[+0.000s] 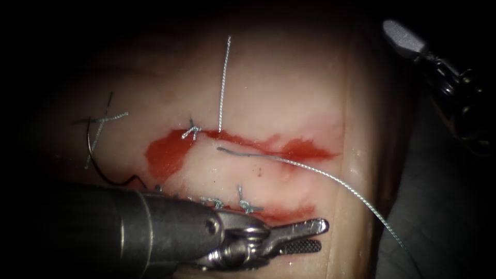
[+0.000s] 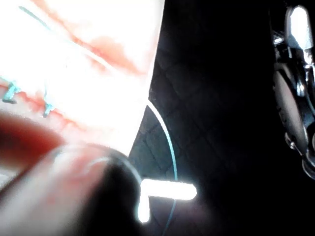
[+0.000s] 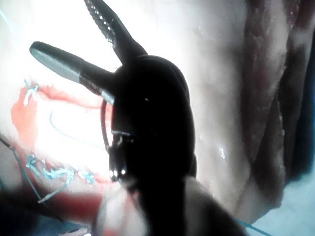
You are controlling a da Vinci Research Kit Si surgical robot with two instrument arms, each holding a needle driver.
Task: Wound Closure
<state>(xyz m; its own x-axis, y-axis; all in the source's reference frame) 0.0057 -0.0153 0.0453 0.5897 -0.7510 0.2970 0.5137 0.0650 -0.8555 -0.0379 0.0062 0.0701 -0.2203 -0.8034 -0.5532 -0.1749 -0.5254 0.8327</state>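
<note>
The tissue (image 1: 289,98) carries a red-stained cut (image 1: 243,140) with a tied stitch (image 1: 191,132). A second stained line nearer me holds several knots (image 1: 245,205). My left tool (image 1: 321,235) lies low across the front, jaws open, holding nothing. My right tool (image 1: 404,36) hangs off the tissue at the far upper right; its jaws (image 3: 63,24) are spread wide and empty. The dark curved needle (image 1: 98,163) rests at the far left of the tissue, held by neither tool; its lower end runs behind the left shaft. Loose thread (image 1: 330,178) trails off the right edge.
A straight thread strand (image 1: 223,82) runs from the cut towards the back. Cut thread ends (image 1: 106,120) cross at the far left. Red fluid (image 1: 165,155) pools at the cut's left end. Dark cloth (image 1: 439,206) lies beyond the tissue's right edge. The right tool (image 2: 295,73) hangs over it.
</note>
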